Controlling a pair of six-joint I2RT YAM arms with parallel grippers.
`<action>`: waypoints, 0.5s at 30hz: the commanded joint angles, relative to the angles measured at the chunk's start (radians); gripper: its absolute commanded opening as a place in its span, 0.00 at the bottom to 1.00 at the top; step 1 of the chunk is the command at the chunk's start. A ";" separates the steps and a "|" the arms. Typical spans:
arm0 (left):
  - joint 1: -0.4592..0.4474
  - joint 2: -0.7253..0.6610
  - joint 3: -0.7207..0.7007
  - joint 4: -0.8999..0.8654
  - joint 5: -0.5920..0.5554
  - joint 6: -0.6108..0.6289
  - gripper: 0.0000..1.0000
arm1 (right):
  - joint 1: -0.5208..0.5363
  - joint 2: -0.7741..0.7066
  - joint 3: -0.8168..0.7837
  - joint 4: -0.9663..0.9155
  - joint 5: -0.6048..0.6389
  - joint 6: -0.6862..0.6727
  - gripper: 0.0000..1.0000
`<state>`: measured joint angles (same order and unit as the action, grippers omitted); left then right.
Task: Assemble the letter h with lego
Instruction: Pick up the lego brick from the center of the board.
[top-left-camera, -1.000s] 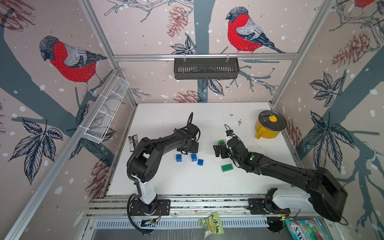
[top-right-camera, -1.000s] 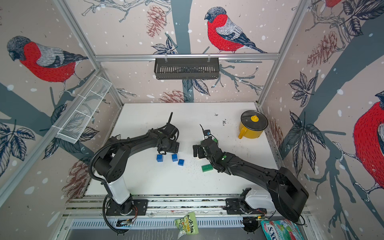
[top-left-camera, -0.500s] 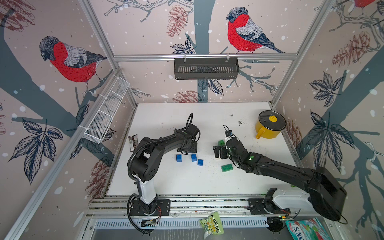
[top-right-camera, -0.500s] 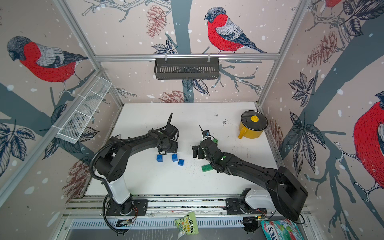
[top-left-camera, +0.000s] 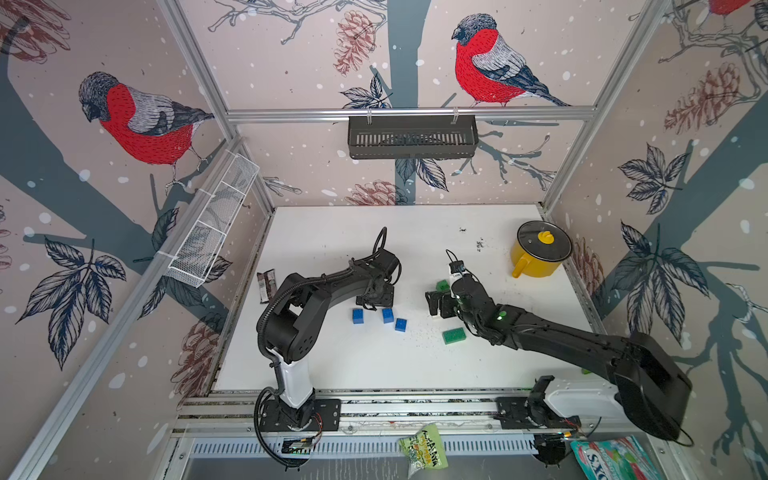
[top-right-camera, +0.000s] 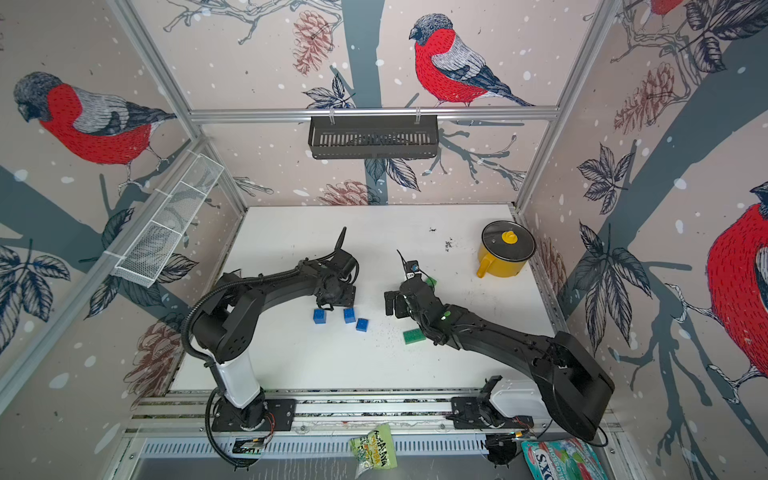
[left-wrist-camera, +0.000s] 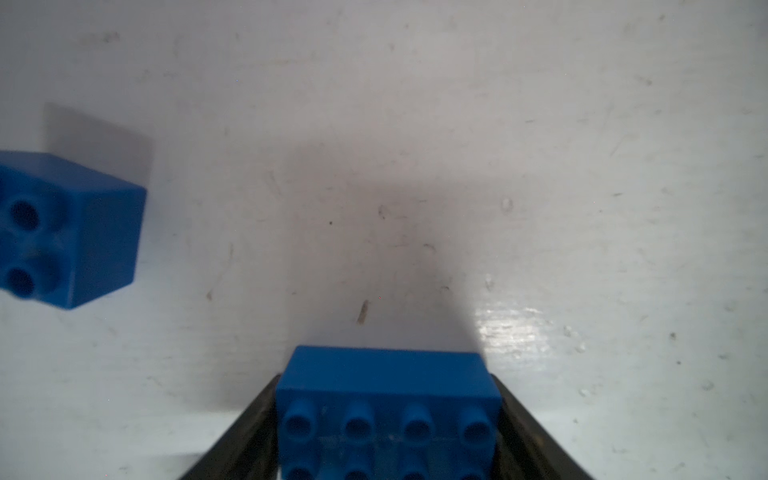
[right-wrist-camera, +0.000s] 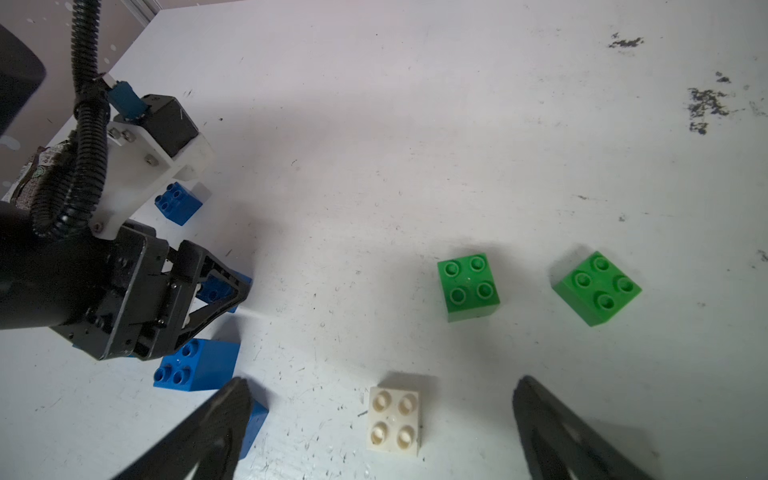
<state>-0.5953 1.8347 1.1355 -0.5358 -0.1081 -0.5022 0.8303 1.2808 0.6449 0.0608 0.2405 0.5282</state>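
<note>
In a top view, the left gripper (top-left-camera: 372, 305) hangs just behind 3 blue cubes (top-left-camera: 388, 315).

Left wrist: its jaws are closing on the long blue brick (left-wrist-camera: 388, 411), whose long axis spans jaw to jaw.

Right wrist: the right gripper (right-wrist-camera: 382, 386) is spread wide, with the white brick (right-wrist-camera: 395, 419) on the table between its fingers.
</note>
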 joint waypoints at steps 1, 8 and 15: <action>-0.003 -0.002 0.002 -0.013 -0.016 -0.010 0.69 | 0.002 0.001 0.006 0.019 0.010 0.009 0.99; -0.003 -0.006 0.006 -0.020 -0.029 -0.009 0.67 | 0.003 0.002 0.007 0.018 0.011 0.009 1.00; -0.003 -0.017 0.015 -0.032 -0.039 -0.007 0.63 | 0.003 0.005 0.008 0.017 0.013 0.006 1.00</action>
<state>-0.5972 1.8324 1.1393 -0.5400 -0.1253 -0.5014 0.8303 1.2827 0.6449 0.0608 0.2436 0.5285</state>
